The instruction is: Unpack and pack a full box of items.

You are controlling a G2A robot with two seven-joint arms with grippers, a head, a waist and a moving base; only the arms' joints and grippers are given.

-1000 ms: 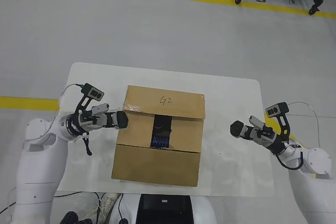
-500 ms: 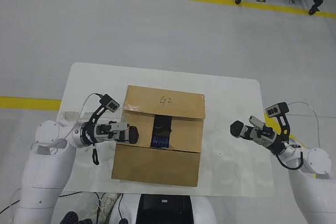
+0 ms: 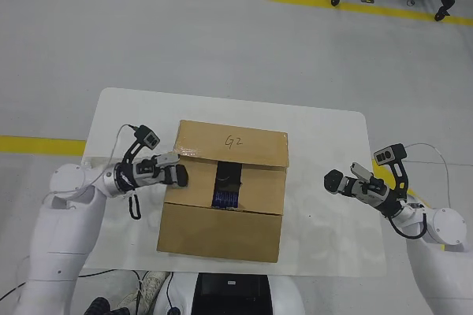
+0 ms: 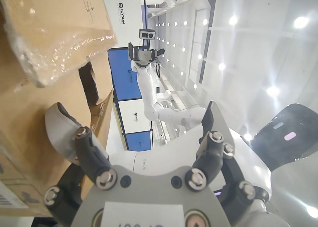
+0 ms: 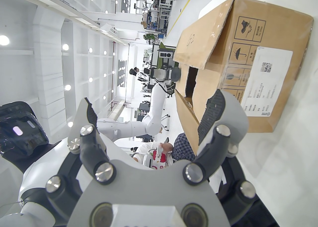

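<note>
A brown cardboard box (image 3: 225, 193) stands in the middle of the white table (image 3: 323, 142). Its top flaps leave a gap (image 3: 228, 184) where dark blue items show inside. My left gripper (image 3: 176, 175) is open at the box's left top edge, one fingertip against the cardboard (image 4: 59, 118) below a flap with crinkled clear tape (image 4: 62, 56). My right gripper (image 3: 337, 181) hangs open over the table to the right of the box, apart from it; the box (image 5: 248, 64) with its labelled side fills the far part of the right wrist view.
Bare table lies on the right of the box and behind it. The box's front edge sits close to the table's near edge. Grey floor with a yellow line (image 3: 31, 144) surrounds the table.
My left gripper first moved right and back toward me along the box's left side, then moved forward again to the left top edge. The right arm has kept still.
</note>
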